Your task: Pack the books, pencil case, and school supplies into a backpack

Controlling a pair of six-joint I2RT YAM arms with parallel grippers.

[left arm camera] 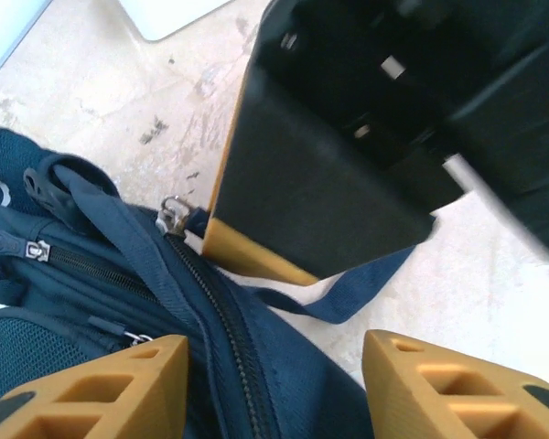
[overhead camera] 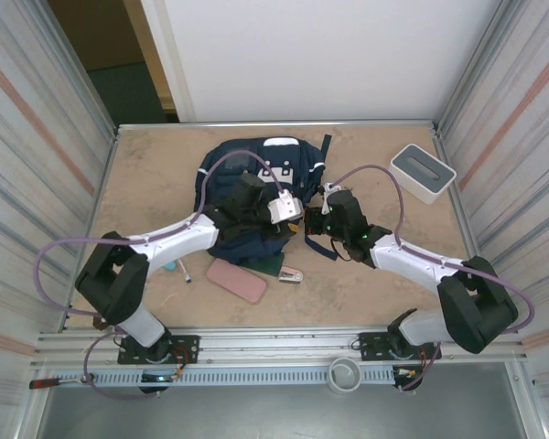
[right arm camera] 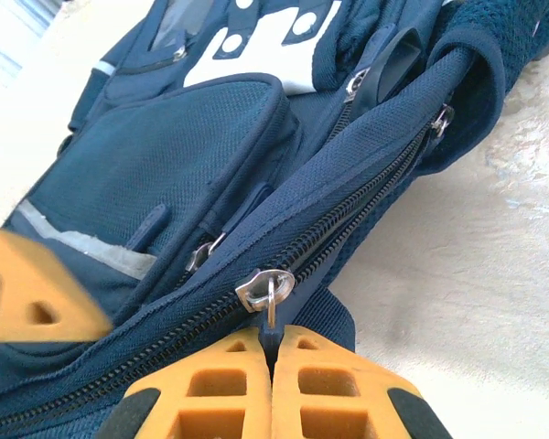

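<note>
Much of backpack (overhead camera: 224, 178) hidden from above; left jaws apart, right jaws pinching zipper pull (right arm camera: 267, 289).

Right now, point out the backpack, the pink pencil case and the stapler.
backpack (right arm camera: 192, 137), right wrist view, mesh front pocket.
pink pencil case (overhead camera: 237, 281), top view, middle of its upper face.
stapler (overhead camera: 293, 275), top view, its silver top.

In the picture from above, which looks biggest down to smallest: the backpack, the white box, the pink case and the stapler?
1. backpack
2. white box and pink case: they look about alike, too close to rank
3. stapler
</note>
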